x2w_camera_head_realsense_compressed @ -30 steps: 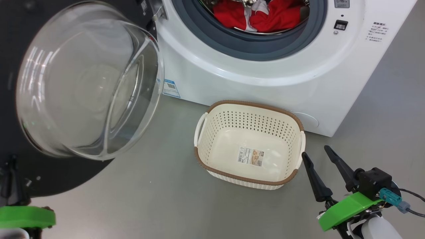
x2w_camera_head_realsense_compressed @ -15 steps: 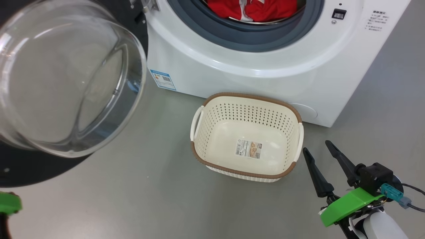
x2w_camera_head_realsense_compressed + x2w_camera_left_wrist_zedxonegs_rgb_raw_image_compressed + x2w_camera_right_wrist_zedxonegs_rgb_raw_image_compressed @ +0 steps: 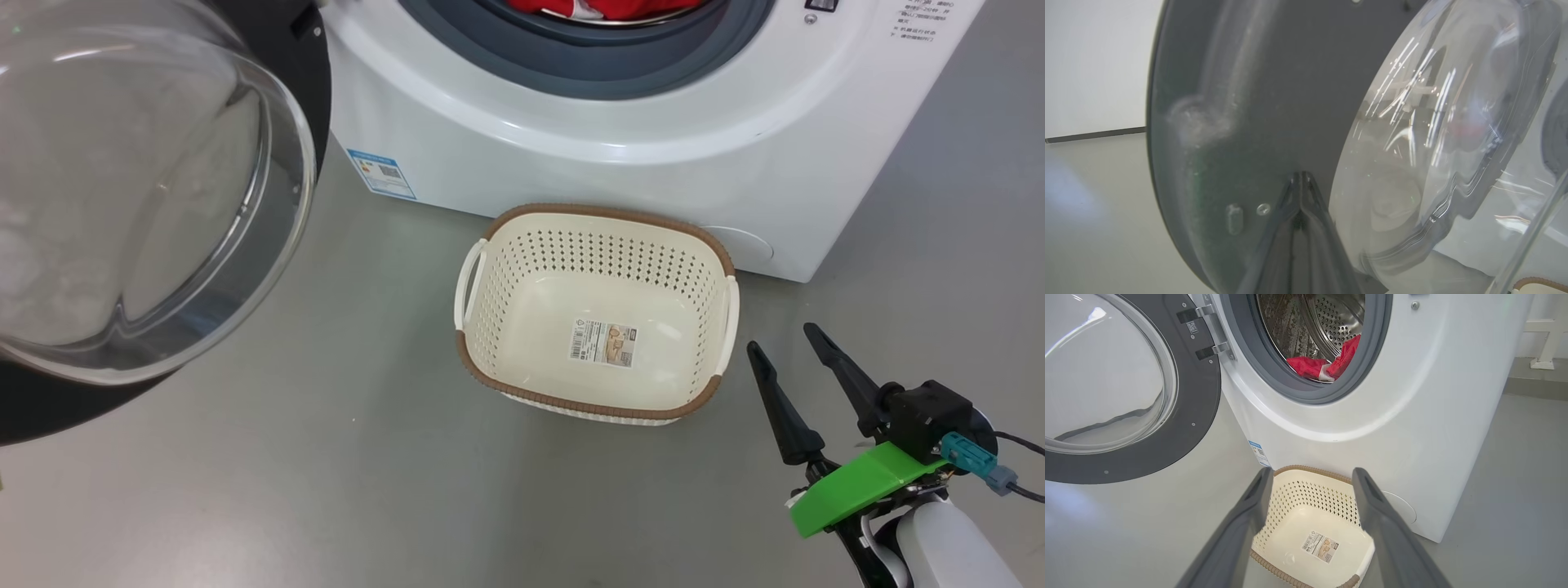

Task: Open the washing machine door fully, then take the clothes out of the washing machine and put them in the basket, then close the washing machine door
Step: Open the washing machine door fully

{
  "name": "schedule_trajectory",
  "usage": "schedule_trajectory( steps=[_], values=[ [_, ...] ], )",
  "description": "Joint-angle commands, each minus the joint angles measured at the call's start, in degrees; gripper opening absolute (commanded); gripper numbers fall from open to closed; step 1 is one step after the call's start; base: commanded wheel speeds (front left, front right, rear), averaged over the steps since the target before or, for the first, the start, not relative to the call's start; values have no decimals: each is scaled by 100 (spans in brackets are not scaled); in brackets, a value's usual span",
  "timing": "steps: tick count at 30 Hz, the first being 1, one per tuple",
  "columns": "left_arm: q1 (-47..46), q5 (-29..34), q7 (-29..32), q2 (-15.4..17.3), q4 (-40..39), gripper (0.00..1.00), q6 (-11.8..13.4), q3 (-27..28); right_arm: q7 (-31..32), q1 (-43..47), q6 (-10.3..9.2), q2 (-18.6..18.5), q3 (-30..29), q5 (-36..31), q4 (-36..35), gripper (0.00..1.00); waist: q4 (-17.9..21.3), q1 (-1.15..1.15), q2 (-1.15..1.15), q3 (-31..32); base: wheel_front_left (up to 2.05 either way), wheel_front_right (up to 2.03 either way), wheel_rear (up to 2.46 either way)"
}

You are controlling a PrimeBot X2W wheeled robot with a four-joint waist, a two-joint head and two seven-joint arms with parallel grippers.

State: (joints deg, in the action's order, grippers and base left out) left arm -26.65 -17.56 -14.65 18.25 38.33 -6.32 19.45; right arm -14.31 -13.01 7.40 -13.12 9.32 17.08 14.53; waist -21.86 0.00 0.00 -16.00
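Left gripper point(image 3: 1300, 179) pinched closed on nothing, tips close to the dark inner rim of the washing machine door point(image 3: 147, 188), which stands swung wide to the left of the washing machine point(image 3: 620, 155). Right gripper point(image 3: 780, 337) spread wide and empty, just right of the empty basket point(image 3: 604, 214) in front of the machine. Clothes point(image 3: 1323, 365) lie bunched low at the front of the drum point(image 3: 1331, 318); judged light, limp and apt to drag on the gasket point(image 3: 571, 77), so pinch a raised fold, not a flat layer.

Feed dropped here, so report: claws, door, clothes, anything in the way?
Left claw shut, by the open door. Right claw open, empty, beside the basket. Clothes in the drum, basket empty. Nothing blocking the opening.
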Motion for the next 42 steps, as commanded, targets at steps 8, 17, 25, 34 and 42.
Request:
schedule_trajectory(
  steps=[8,17,25,34,42],
  values=[
    [-353,244,-35,440,157,0,-62,505,-69,-154,9,-13,141,-69,-115,100,59,0,0,-46,0,0,0],
    [-343,301,-35,376,332,0,-105,633,-69,-114,9,38,148,-51,-77,100,88,0,0,101,0,0,0],
    [150,188,-35,206,-3,0,-115,389,-69,-61,9,49,284,3,-30,100,129,0,0,420,0,0,0],
    [1008,-90,-35,-221,-939,79,-116,133,-69,112,9,61,292,59,-23,100,141,0,0,819,0,0,0],
    [1766,-204,-35,-696,-1844,100,-116,-309,-69,227,9,74,206,51,-93,100,289,0,0,936,0,0,0]
  ],
)
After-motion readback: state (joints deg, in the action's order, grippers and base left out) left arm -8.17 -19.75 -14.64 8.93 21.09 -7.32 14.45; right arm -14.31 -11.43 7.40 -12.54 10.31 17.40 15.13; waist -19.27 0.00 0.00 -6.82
